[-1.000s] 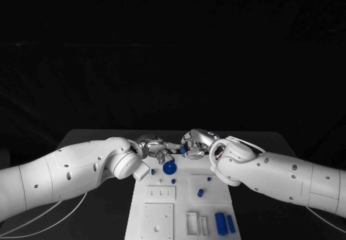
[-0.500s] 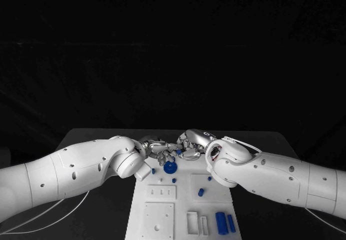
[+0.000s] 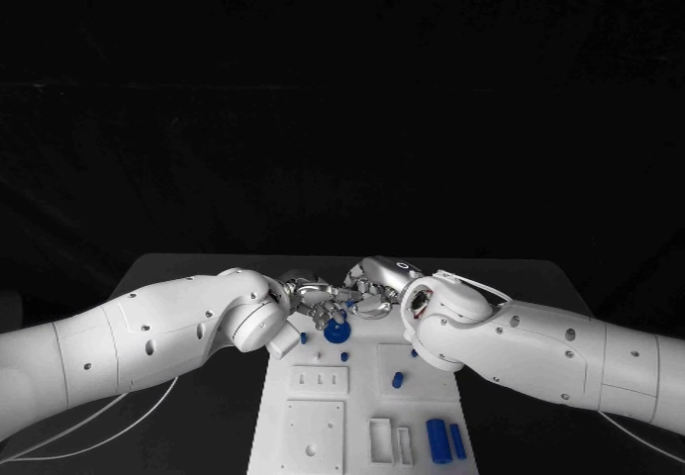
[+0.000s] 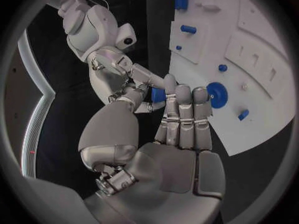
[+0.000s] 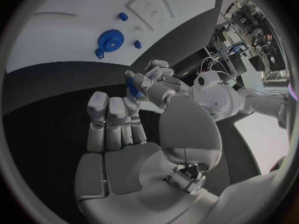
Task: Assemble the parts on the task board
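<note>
Over the far end of the white task board (image 3: 317, 435), my left hand (image 3: 304, 295) and right hand (image 3: 380, 286) meet fingertip to fingertip. A small blue part (image 3: 348, 298) sits between them. In the left wrist view the blue part (image 4: 157, 94) lies between my left hand's (image 4: 181, 129) thumb and fingers, with the right hand's (image 4: 118, 74) fingers on it too. The right wrist view shows the same part (image 5: 132, 86) at my right hand's (image 5: 124, 134) fingertips, with the left hand (image 5: 159, 78) around it. A blue gear (image 3: 337, 333) sits on the board just below the hands.
Small blue pegs (image 3: 398, 379) stand mid-board, and two long blue pieces (image 3: 439, 441) lie at its near right corner. White blocks and slots (image 3: 323, 379) cover the near half. Both white forearms flank the board, with black table on either side.
My right hand has moved a little left with the blue part, and the two hands' fingertips are still together around it.
</note>
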